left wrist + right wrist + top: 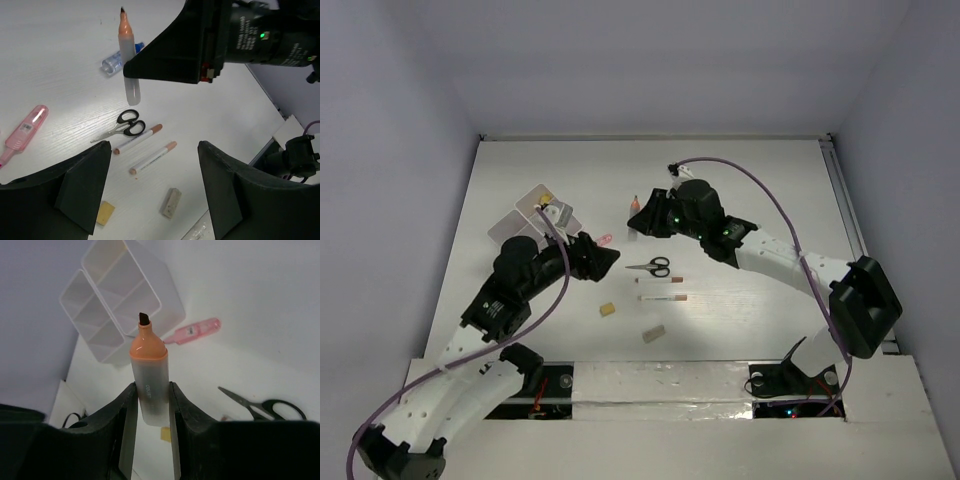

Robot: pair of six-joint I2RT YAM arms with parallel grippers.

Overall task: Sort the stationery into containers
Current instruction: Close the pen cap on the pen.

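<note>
Right tool (151, 390) clamps highlighter (148, 355) (tiny from above)

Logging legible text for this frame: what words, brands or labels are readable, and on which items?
"deli", as best it reads: small print on the barrel of the orange highlighter, clamped in the right end effector.
Label on the pink marker-like piece: too small to read.
White print on the right arm's black housing: blurred, unreadable.
</note>
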